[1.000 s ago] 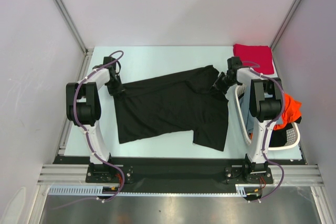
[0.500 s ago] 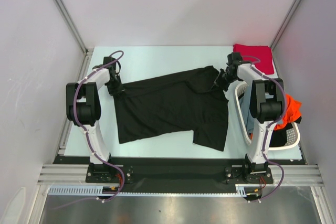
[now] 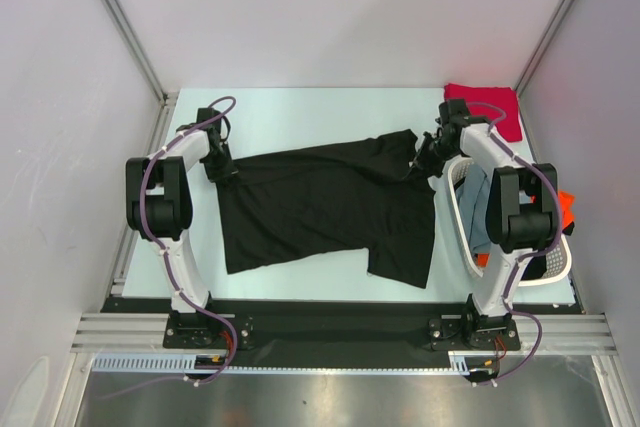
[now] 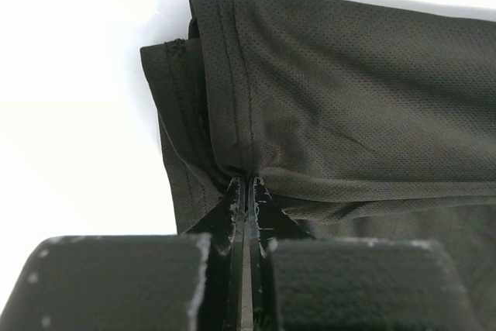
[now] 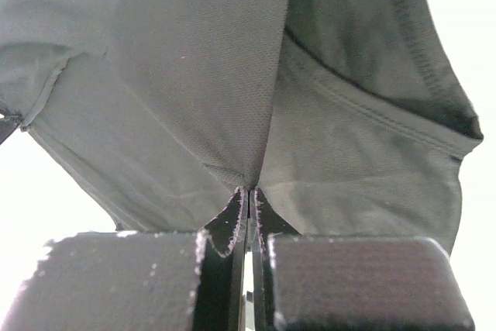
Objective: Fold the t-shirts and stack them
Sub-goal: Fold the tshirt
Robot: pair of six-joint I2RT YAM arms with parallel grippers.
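Note:
A large black t-shirt [image 3: 320, 209] lies spread on the pale table. My left gripper [image 3: 222, 169] is shut on its far left corner, pinching the hemmed edge of the black t-shirt [image 4: 325, 114]. My right gripper [image 3: 422, 161] is shut on the far right part, and the black t-shirt [image 5: 201, 98] fans out from my closed fingertips. A folded red t-shirt [image 3: 488, 107] rests at the far right corner. An orange t-shirt [image 3: 566, 209] and a grey-blue one [image 3: 478, 237] hang in the basket.
A white perforated basket [image 3: 462, 209] stands at the right edge beside the right arm. Grey walls with metal rails close in the table on three sides. The black base rail [image 3: 330, 327] runs along the near edge.
My right gripper has closed on the shirt's far right part and lifted it a little off the table. The right arm's elbow swung right, over the basket. The left arm has not moved.

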